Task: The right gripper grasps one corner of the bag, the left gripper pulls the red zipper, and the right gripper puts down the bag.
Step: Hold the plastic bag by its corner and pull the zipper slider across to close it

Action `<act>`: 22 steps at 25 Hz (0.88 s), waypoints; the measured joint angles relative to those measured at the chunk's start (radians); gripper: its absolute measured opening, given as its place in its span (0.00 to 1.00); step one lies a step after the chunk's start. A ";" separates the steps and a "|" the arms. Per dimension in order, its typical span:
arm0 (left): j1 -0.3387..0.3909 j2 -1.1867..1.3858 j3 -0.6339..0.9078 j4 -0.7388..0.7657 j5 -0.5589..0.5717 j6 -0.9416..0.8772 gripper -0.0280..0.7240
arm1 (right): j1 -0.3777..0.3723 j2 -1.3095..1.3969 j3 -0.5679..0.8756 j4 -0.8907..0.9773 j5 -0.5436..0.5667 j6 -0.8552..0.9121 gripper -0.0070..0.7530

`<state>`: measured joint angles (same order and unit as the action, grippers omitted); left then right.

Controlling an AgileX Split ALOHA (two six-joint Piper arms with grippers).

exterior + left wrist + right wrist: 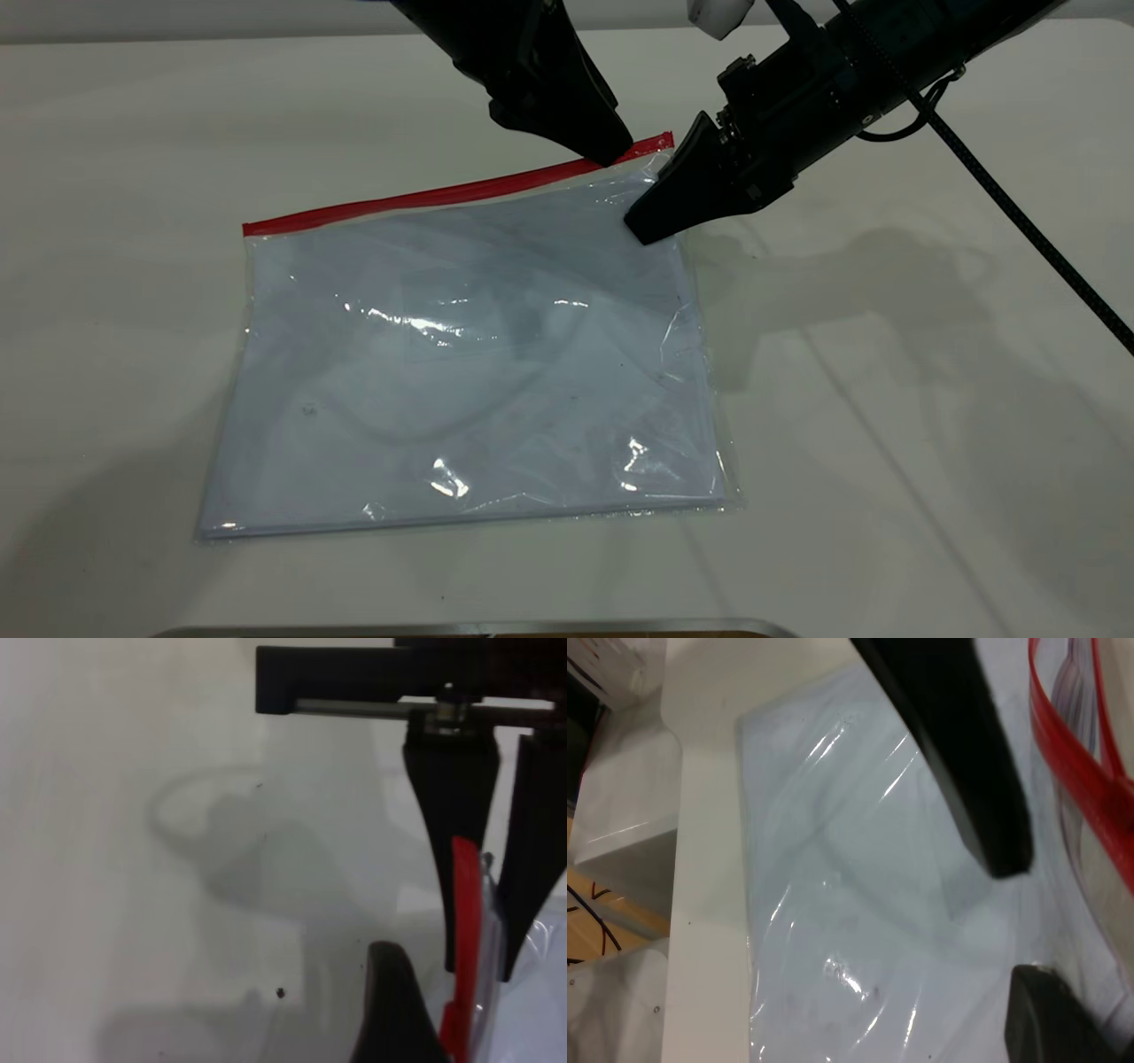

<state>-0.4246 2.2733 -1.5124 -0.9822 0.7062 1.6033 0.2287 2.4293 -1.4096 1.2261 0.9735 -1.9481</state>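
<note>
Between the left gripper's (611, 152) two black fingers (452, 824), which stand slightly apart, runs the red zipper (452, 191), close to the bag's far right corner; whether they actually pinch the strip I cannot tell. Just beside it, the right gripper (651, 229) comes in low from the right with its tip on the clear bag (461, 354) below that same corner, its fingers parted with the plastic under them rather than clamped. The bag lies flat on the white table (930, 399), zipper edge farthest from me.
</note>
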 joint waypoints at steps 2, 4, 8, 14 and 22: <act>0.000 0.017 0.000 -0.004 -0.005 0.007 0.73 | 0.000 0.000 0.000 0.000 0.000 0.002 0.05; 0.000 0.029 0.000 -0.005 -0.010 0.011 0.73 | 0.000 0.000 0.000 0.000 0.000 0.006 0.05; 0.000 0.035 0.000 -0.036 -0.010 0.017 0.72 | 0.000 0.000 0.000 0.000 0.000 0.008 0.05; 0.000 0.035 0.000 -0.055 -0.010 0.040 0.59 | 0.000 0.000 0.000 0.000 0.000 0.013 0.05; 0.000 0.035 0.000 -0.056 -0.009 0.041 0.35 | 0.000 0.000 0.000 0.000 0.000 0.022 0.05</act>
<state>-0.4246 2.3082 -1.5126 -1.0378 0.6972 1.6438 0.2287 2.4293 -1.4096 1.2261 0.9735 -1.9260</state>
